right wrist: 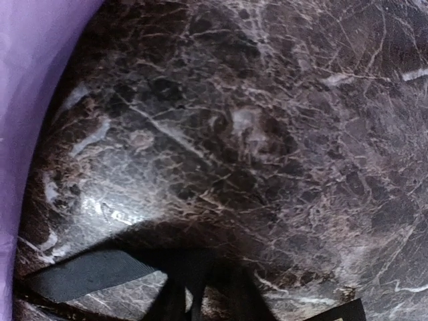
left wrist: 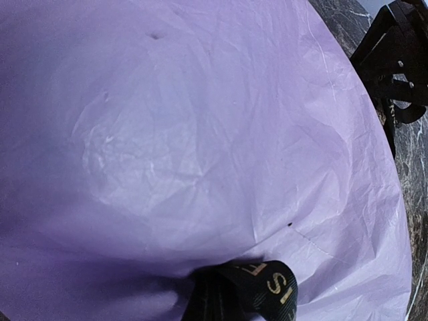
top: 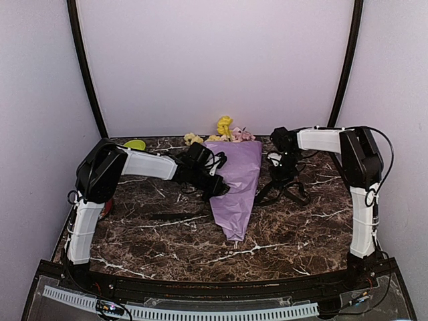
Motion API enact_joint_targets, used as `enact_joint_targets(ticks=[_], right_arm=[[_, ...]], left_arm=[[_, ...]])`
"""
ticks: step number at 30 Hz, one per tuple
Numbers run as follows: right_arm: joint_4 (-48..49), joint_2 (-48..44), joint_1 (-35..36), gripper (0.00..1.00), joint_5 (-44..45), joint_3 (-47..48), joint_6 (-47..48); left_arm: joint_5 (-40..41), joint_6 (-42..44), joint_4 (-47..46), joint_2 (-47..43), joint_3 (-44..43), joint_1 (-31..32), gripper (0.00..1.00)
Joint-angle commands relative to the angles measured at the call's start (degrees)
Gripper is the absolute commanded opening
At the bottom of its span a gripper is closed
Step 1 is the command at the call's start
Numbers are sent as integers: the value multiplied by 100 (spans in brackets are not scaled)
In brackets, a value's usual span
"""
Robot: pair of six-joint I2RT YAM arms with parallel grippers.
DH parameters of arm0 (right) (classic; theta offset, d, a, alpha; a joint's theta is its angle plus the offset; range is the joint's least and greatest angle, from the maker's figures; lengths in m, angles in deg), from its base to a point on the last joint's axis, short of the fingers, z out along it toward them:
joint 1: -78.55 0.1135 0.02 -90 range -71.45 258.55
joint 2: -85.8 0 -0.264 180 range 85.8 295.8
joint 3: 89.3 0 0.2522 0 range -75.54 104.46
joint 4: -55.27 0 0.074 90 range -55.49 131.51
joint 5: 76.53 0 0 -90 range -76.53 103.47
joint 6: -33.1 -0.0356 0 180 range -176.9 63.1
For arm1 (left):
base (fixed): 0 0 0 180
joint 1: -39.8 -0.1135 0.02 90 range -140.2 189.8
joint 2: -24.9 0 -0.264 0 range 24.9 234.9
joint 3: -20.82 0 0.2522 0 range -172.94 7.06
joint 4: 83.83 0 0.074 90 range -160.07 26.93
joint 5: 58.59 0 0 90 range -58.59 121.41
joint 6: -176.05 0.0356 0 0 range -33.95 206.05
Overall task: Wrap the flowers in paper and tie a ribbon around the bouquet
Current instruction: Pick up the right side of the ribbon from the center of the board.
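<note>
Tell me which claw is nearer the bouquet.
Left. The left claw is at the bouquet's left edge, over its paper. The right claw hangs apart to its right, over the ribbon.

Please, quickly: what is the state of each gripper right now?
Left gripper: closed, apparently on the ribbon.
Right gripper: cannot be told.
</note>
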Motion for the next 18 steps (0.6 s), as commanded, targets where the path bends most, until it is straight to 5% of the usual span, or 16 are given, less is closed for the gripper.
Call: enact_joint_targets(ticks=[1, 9, 13, 18], right_arm=[[195, -56, -36, 0, 29, -85, -160], [531, -2048, -571, 0, 856, -31, -595], [1357, -3348, -592, 0, -664, -67, -485], [3905, -3976, -238, 0, -2743, -1225, -1926]], left_arm=[[-107, 138, 486, 103, 132, 53, 0], [-43, 186, 499, 106, 134, 52, 0], [-34, 195, 472, 96, 140, 52, 0], [-63, 211, 404, 15, 254, 57, 0]])
